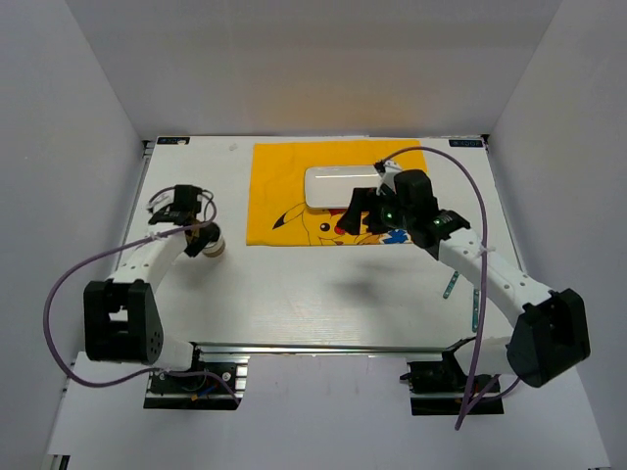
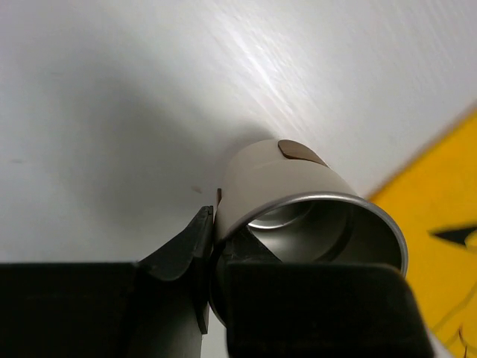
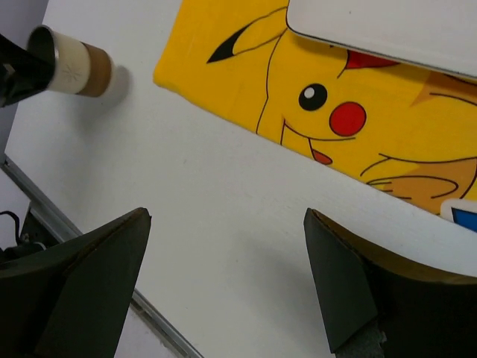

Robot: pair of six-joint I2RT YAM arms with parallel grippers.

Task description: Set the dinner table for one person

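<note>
The dinner table (image 1: 294, 294) is a white top with a metal rail at its front. My left gripper (image 1: 201, 238) is shut on a cup (image 1: 215, 246) at the table's left, near the yellow cloth's corner. In the left wrist view one finger presses outside the rim and one inside, gripper (image 2: 212, 231), cup (image 2: 283, 186) cream-walled with a metal inside. The right wrist view shows the cup (image 3: 74, 69) held mouth up above the table. My right gripper (image 1: 355, 211) is open and empty, above the table (image 3: 223, 149) by the cloth's front edge (image 3: 223, 216).
A yellow cartoon-print cloth (image 1: 284, 186) lies at the back centre with a white rectangular plate (image 1: 333, 184) on it; both show in the right wrist view, cloth (image 3: 246, 74), plate (image 3: 387, 26). Two slim utensils (image 1: 451, 284) lie at the right. Grey-white walls close in three sides.
</note>
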